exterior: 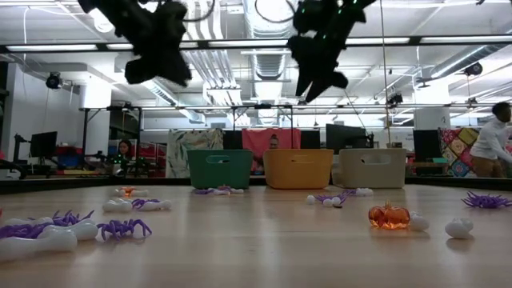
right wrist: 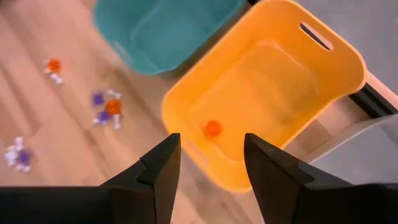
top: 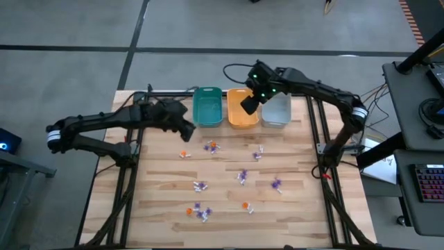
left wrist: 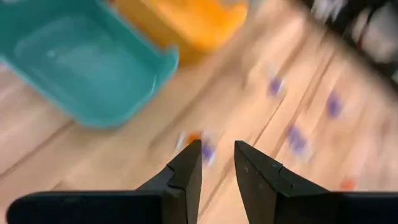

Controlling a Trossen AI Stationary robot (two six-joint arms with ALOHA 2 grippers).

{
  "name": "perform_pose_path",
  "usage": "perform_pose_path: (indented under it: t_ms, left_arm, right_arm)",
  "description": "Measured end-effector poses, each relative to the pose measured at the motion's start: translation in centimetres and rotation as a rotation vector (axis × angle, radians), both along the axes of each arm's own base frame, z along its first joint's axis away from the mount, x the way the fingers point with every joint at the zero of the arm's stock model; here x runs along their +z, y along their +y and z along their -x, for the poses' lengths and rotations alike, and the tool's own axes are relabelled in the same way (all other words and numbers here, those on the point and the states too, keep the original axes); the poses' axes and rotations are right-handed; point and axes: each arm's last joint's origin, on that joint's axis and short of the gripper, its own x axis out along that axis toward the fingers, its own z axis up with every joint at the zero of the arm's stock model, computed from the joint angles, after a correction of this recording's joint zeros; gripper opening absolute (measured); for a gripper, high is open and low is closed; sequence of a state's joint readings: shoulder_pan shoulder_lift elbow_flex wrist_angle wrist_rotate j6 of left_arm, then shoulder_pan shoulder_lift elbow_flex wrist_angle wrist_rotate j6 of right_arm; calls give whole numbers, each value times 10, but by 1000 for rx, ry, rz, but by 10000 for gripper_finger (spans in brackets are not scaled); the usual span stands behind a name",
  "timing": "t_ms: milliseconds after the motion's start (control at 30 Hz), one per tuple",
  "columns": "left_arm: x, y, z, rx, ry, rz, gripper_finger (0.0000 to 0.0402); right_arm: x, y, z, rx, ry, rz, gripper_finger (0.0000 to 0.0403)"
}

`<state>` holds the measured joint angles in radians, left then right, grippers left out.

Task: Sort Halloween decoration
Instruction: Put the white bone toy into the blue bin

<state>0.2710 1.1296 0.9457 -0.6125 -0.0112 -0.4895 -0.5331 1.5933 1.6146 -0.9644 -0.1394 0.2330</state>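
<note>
The high camera looks straight down on the whole tabletop [top: 229, 173] and both arms. The low one sits at surface height, facing level across the wood to three bins and the room behind. Each wrist camera looks down past its own tool, close above the wood. The orange bin [right wrist: 267, 93] and the teal bin [left wrist: 87, 62] appear in both wrist views, and also from above and from the low camera.

Wooden slatted table [top: 291, 208]. Three bins along far edge, side by side: teal bin [top: 207, 107], orange bin [top: 241, 115], grey bin [top: 276, 111]. Halloween trinkets [top: 243, 176] (orange, purple, white) scattered in clusters across table middle and near side.
</note>
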Motion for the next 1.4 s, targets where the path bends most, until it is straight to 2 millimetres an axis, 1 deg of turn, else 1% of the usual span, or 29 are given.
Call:
perform_pose_path:
  t_ms: [100, 167, 300, 400, 567, 733, 933, 1067, 1400]
  left_arm:
    - [-14, -1, -1, -91, 130, -32, 78]
    - [-21, -2, -5, -164, 183, -51, 78]
    - [-34, -8, -17, -359, 232, -70, 78]
    - [-45, -15, -25, -482, 271, -88, 78]
    - [-65, -24, -33, -571, 353, -88, 78]
    - [-82, -26, -41, -593, 410, -69, 95]
    - [-97, -25, -47, -596, 469, -45, 138]
    - [-105, -23, -48, -577, 517, -63, 162]
    - [-126, -21, -53, -545, 615, -54, 168]
  right_arm:
    - [14, 16, 5, 33, -27, 14, 166]
    - [23, 30, 8, 64, -52, 31, 166]
    - [42, 59, 15, 142, -106, 64, 164]
    - [53, 77, 20, 183, -139, 95, 161]
    - [65, 100, 26, 200, -162, 153, 160]
    - [67, 113, 26, 172, -166, 171, 157]
    - [67, 123, 24, 187, -171, 150, 150]
    - [66, 128, 24, 186, -164, 133, 148]
    - [66, 136, 23, 181, -164, 135, 150]
